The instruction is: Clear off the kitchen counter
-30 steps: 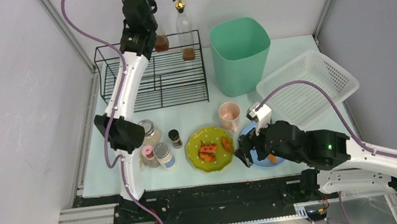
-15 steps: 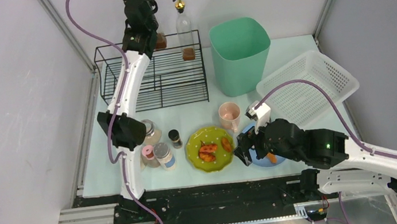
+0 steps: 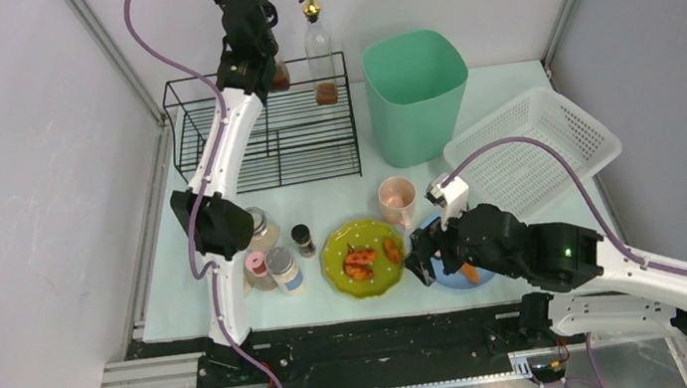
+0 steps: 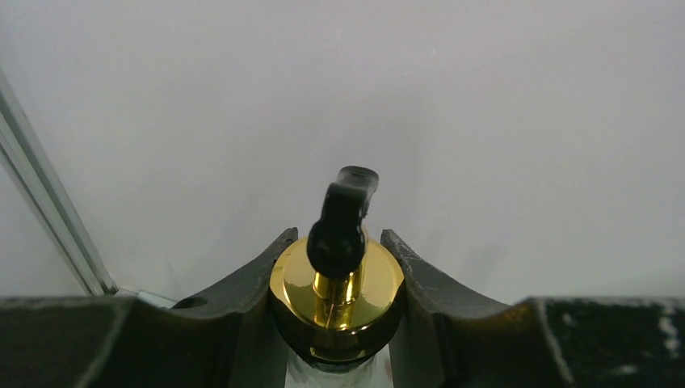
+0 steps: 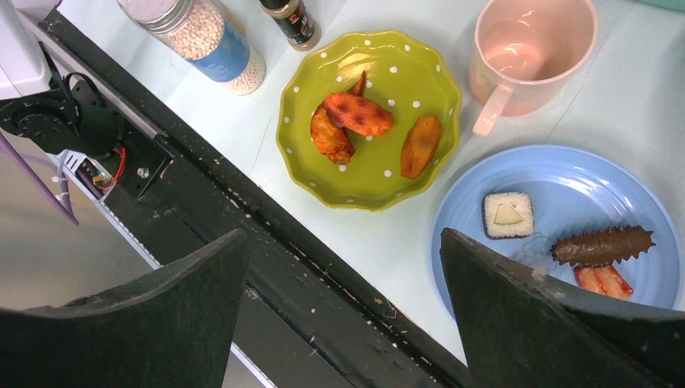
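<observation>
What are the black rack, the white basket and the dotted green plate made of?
Black rack: thin wire, probably painted metal. White basket: mesh-holed walls, matte, looks like moulded plastic. Green plate: glossy, highlights on scalloped rim, likely glazed ceramic, possibly melamine.

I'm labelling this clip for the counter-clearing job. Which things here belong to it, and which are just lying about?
Belongs to the job: counter, green plate, blue plate, pink mug, jars, spice bottle, bottle in the left gripper, second bottle.

Probably only receptacles or fixtures: wire rack, green bin, white basket, frame posts.
</observation>
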Controlling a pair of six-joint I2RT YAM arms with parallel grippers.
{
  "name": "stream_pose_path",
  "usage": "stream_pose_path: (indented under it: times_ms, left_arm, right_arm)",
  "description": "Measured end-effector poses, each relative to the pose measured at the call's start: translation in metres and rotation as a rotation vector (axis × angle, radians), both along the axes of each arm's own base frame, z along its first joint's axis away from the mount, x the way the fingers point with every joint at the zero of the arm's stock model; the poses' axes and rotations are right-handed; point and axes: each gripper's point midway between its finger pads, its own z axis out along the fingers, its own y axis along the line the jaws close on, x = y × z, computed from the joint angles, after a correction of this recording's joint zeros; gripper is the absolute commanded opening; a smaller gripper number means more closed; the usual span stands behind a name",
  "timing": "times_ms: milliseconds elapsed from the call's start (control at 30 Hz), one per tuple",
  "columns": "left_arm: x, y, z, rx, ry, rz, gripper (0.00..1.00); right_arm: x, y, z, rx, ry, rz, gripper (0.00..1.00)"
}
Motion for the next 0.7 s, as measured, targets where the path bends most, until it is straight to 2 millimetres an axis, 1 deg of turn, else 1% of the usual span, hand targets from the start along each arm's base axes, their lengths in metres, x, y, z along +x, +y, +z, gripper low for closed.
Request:
stream_pose_path:
  times_ms: [200,333,467,600,700]
  left_arm:
    - [0.007,-0.003,-0.027,0.02,0.059,-0.001,0.0]
    - [0.009,-0.004,-0.037,0.025,0.081,-0.002,0.0]
    - [0.011,-0.007,-0.05,0.033,0.106,-0.006,0.0]
    - [0.011,-0.012,-0.058,0.043,0.127,-0.009,0.0]
    - [0.01,-0.017,-0.06,0.044,0.133,-0.014,0.0]
  right_arm:
    - [-0.001,-0.001,0.001,0.006,0.0,0.002,0.92]
    - [-0.001,-0.001,0.002,0.015,-0.001,0.002,0.92]
    - [-0.001,-0.002,-0.003,0.023,0.0,-0.002,0.92]
    - [-0.003,-0.004,-0.007,0.024,0.008,-0.001,0.92]
    - [-0.004,-0.004,-0.006,0.034,0.009,0.004,0.92]
